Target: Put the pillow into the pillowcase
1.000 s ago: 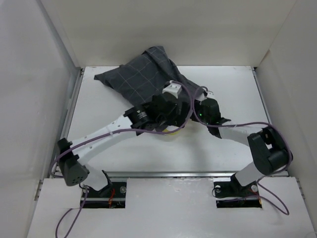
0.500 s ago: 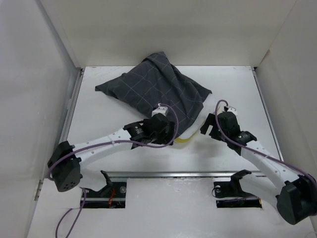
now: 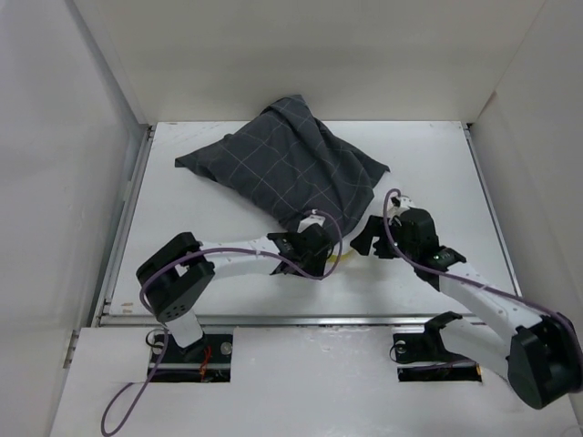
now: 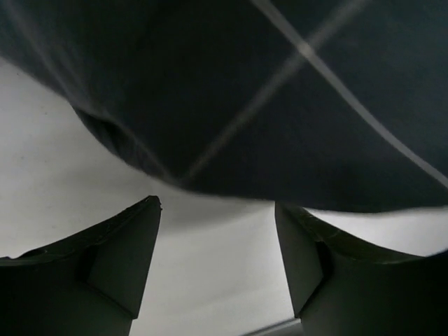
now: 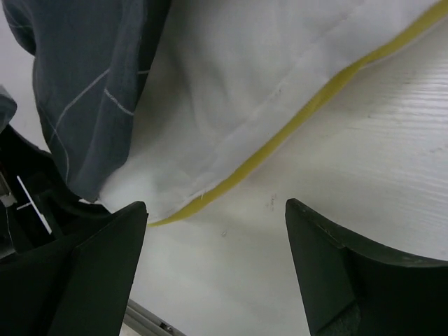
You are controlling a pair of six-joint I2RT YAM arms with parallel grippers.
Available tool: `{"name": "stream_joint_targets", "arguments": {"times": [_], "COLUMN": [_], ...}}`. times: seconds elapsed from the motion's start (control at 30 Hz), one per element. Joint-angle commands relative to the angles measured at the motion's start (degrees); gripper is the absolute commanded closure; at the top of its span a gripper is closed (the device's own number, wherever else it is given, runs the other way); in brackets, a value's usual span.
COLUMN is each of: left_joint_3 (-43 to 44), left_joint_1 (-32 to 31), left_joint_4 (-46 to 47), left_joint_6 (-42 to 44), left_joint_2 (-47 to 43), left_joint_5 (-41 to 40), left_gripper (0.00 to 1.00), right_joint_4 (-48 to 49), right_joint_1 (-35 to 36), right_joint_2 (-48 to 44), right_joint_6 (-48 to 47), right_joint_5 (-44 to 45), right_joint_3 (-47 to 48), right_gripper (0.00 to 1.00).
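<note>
The white tabletop I work on is boxed by plain white walls on three sides; a metal rail runs along its near edge, beside a white board

On my screen both arms wear the same livery. The left arm and the right arm have smooth white link shells joined by bulky, rounded black joint housings. A thin purple cable loops along each arm and trails loose from the left mount. The bases are black, with a small red part beside the left one. The left hand and right hand end in matte dark-grey, wedge-shaped fingers with flat inner faces.
</note>
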Motion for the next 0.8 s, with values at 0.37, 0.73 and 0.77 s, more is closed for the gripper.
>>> {"name": "stream_joint_targets", "arguments": {"times": [0.37,0.73,0.77], "left_joint_3": [10.0,11.1,11.1], "left_joint_1": [3.1,-2.0,-3.0], "left_joint_4": [5.2,-4.2,-5.2], "left_joint_6": [4.9,8.0,8.0], "left_joint_2": [8.0,-11.4,-12.7], "left_joint_5": [-6.4,-7.7,-6.6], "left_gripper": [0.77,1.0,1.0], "right_joint_4": [25.2,54.2,55.4], "right_joint_1": [0.2,6.4,6.9], "right_joint_2": [19.5,22.2,22.3], "right_joint_6": [-2.7,4.2,5.4], "right_joint_5": [-9.9,0.8,1.8], "right_joint_3": [1.8,5.1,5.1], "right_gripper": [0.67,1.0,1.0]}}
